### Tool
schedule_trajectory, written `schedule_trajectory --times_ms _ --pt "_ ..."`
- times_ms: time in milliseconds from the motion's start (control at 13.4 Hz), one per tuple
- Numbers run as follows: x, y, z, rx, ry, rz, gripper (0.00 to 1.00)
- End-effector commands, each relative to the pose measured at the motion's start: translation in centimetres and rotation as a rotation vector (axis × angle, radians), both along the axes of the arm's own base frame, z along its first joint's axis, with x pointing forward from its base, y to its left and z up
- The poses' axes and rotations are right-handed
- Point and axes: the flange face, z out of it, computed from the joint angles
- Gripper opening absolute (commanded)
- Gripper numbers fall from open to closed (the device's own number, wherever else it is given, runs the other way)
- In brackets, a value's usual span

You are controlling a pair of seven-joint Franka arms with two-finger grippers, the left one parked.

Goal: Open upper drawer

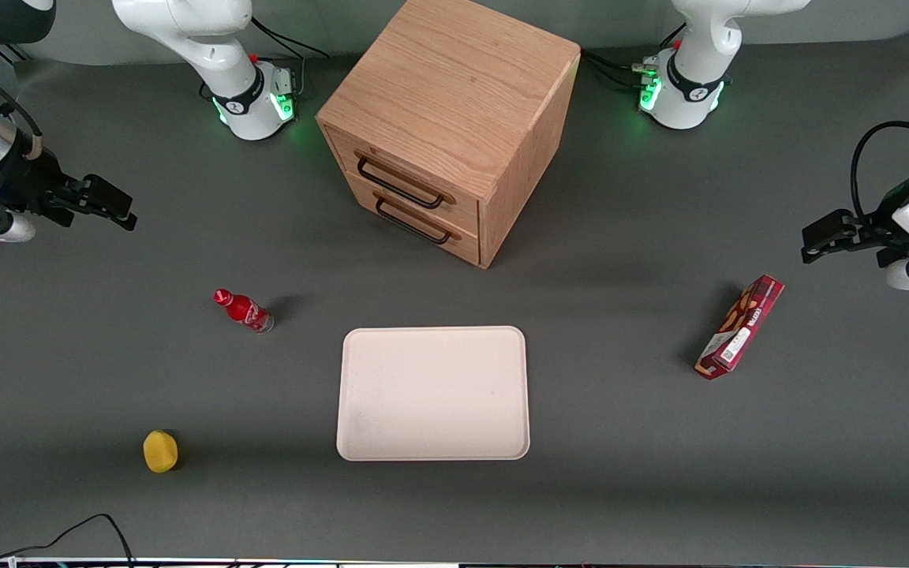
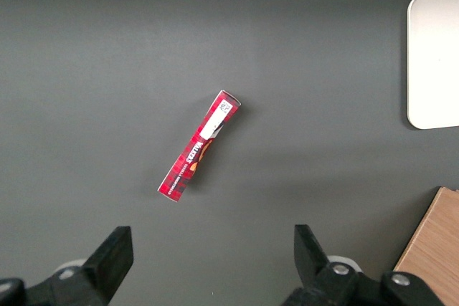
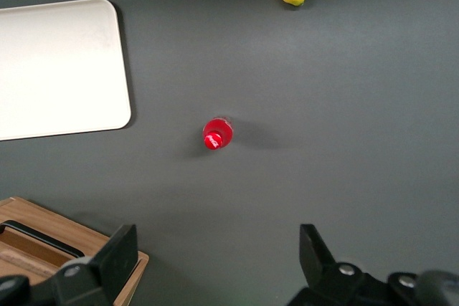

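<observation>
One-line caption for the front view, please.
Both drawers shut: the open gripper hangs at the working arm's end, well clear of the upper drawer.

The upper drawer is light oak wood with visible grain and a thin black bar handle. The worktop is matt dark grey. The pincer, at the working arm's end, is matt black.

front: high overview | wrists: downward, share tray
</observation>
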Motion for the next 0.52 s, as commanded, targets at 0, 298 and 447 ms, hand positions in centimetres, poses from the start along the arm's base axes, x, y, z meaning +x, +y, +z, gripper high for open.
schedule_trajectory --times_ms 0,298,447 --pt "0.4 -0.1 0.5 0.019 -0.003 0.028 1.0" --pt "1.1 -0.5 1.0 0.022 -0.009 0.067 1.0" --pt "1.3 -0.3 1.5 0.021 -0.021 0.072 1.0"
